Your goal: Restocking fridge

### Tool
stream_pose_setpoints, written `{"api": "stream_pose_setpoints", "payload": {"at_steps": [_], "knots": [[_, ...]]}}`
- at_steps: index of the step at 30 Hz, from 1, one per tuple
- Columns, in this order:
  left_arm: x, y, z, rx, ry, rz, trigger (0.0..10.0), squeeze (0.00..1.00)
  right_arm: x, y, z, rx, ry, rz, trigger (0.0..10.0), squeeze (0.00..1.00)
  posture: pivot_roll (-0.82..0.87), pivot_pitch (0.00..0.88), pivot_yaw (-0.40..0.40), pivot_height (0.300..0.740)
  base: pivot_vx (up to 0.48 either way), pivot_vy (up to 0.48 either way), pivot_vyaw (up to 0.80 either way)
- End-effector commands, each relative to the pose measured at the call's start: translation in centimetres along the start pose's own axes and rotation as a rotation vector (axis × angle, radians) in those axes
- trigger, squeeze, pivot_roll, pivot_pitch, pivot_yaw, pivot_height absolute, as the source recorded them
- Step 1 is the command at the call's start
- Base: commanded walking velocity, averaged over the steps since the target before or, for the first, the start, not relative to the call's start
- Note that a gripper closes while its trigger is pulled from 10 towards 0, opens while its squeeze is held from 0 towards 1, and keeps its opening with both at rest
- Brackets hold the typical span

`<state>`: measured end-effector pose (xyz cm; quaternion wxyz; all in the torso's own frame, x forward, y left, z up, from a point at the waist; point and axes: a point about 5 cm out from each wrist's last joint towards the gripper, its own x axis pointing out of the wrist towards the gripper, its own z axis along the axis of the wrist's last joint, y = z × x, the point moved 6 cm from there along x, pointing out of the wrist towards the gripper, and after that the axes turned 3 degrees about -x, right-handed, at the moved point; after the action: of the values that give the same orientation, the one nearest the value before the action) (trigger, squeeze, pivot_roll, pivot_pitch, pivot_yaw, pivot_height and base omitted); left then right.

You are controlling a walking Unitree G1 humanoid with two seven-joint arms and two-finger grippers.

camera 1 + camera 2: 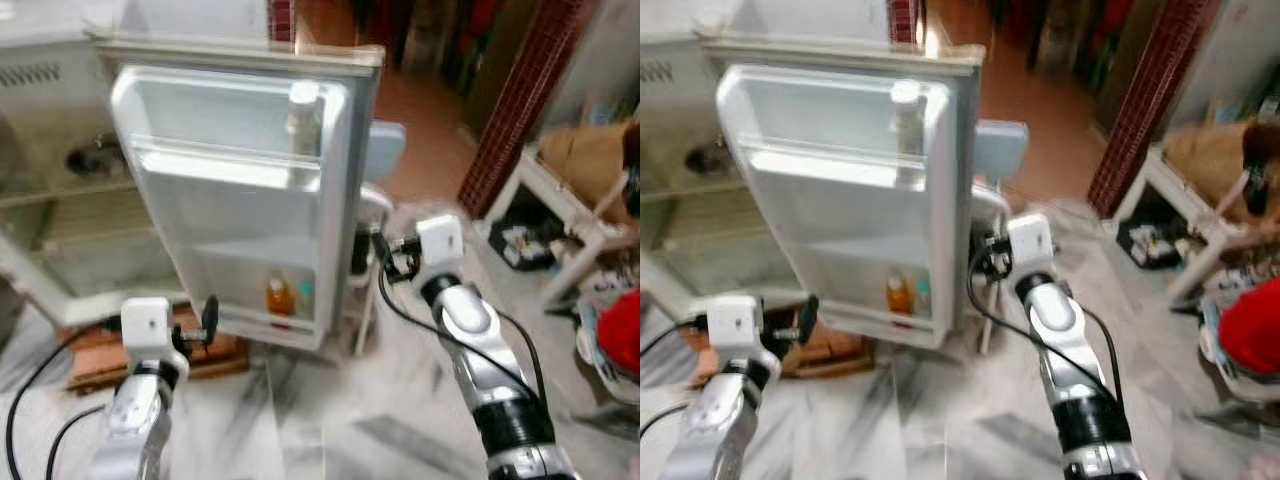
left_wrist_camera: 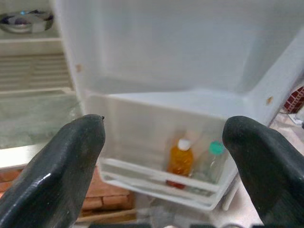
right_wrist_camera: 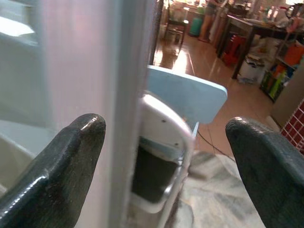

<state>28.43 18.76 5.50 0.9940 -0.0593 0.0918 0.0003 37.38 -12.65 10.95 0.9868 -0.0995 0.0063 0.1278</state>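
- Ahead of the robot, fridge door (image 1: pixel 235 190) stands swung open; orange bottle (image 1: pixel 279 297) and green-capped bottle (image 1: pixel 304 297) sit in its bottom rack, a tall pale bottle (image 1: pixel 303 120) in the top one.
- Left claw (image 1: pixel 207 318) open, empty, aimed at bottom rack, near it.
- Right claw (image 3: pixel 164 142) spread wide, straddling the door's outer edge, beside a pale blue and white chair (image 1: pixel 375 195).
- Risk: closing on the door edge or bumping it could swing it, toppling the bottles.

Glossy white plastic fridge door (image 1: pixel 235 200); clear plastic bottles (image 2: pixel 180 156); polished marble floor (image 1: pixel 330 410); matt black rubbery left claw (image 2: pixel 164 164) fingers (image 2: pixel 57 175).
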Motion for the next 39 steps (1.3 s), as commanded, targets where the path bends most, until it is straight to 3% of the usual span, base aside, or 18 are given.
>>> {"api": "stream_pose_setpoints", "payload": {"at_steps": [1,10,17,25,30,32,36,39], "knots": [[0.1,-0.5,0.1,-0.004,-0.003,-0.011,10.0,0.0,0.1,-0.8,0.9,-0.001,-0.028,-0.013,10.0,0.0,0.0,0.0,0.022,0.74,0.27,-0.292,0.77],[0.1,-0.6,0.1,-0.007,-0.004,-0.014,10.0,0.0,0.2,-1.1,1.0,0.008,-0.032,-0.023,10.0,0.0,0.0,0.0,0.021,0.74,0.266,-0.242,0.77],[0.1,-0.1,0.1,0.005,-0.005,0.024,10.0,0.0,0.2,-0.7,1.4,-0.019,-0.05,0.001,10.0,0.0,0.0,0.0,0.023,0.74,0.0,0.0,0.62],[0.1,0.4,0.0,0.003,0.002,0.048,10.0,0.0,0.7,-1.3,1.3,-0.008,-0.037,-0.042,10.0,0.0,0.01,0.0,0.025,0.74,0.0,0.0,0.75],[-0.4,0.8,-0.6,-0.002,0.027,0.053,10.0,0.0,0.9,-1.7,1.3,0.007,-0.031,-0.052,10.0,0.0,0.01,0.0,0.028,0.74,0.0,0.0,0.18],[-1.8,1.7,-2.0,0.003,0.079,0.059,10.0,0.0,1.5,-2.2,1.5,-0.002,-0.027,-0.078,10.0,0.0,0.01,0.0,0.027,0.74,0.0,0.0,0.0],[-2.1,1.6,-2.3,0.015,0.094,0.053,10.0,0.0,2.1,-2.3,1.8,0.017,-0.023,-0.082,10.0,0.0,0.03,0.001,0.023,0.74,0.0,0.0,0.0],[-1.9,1.5,-2.4,0.017,0.099,0.048,10.0,0.0,2.9,-1.5,2.5,0.078,-0.032,-0.04,10.0,0.0,0.03,0.001,0.02,0.74,0.0,0.0,0.0]]}}
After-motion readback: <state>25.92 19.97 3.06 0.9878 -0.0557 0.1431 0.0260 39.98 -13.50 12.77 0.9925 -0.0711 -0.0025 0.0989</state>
